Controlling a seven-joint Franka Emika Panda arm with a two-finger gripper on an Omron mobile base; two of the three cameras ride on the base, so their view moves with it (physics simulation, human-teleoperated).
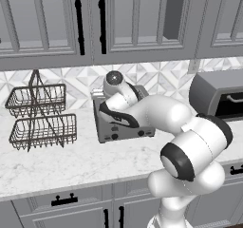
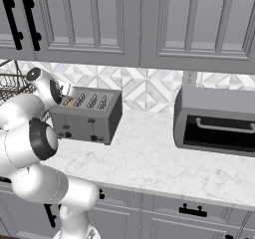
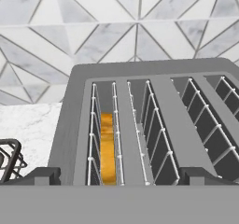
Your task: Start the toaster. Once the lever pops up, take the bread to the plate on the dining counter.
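Four slots open on top of the toaster (image 3: 149,125), and the bread (image 3: 107,148) stands deep in the leftmost one, between the wire guides, its golden edge below the rim of the slot. The gripper (image 3: 119,175) hangs just above the front edge of the toaster, looking down into the slots; its two fingertips (image 3: 42,175) stand wide apart, one near the toaster's left edge, the other near its middle, with nothing between them. In the left base view the arm (image 1: 190,146) bends over the toaster and covers most of its top.

Behind the toaster the tiled wall (image 3: 93,27) is close, so little room stays at the back. To the left a wire basket rack (image 1: 40,115) stands near on the marble worktop (image 2: 149,158). To the right the worktop is bare up to the toaster oven (image 2: 214,121), and also in front up to the counter edge.
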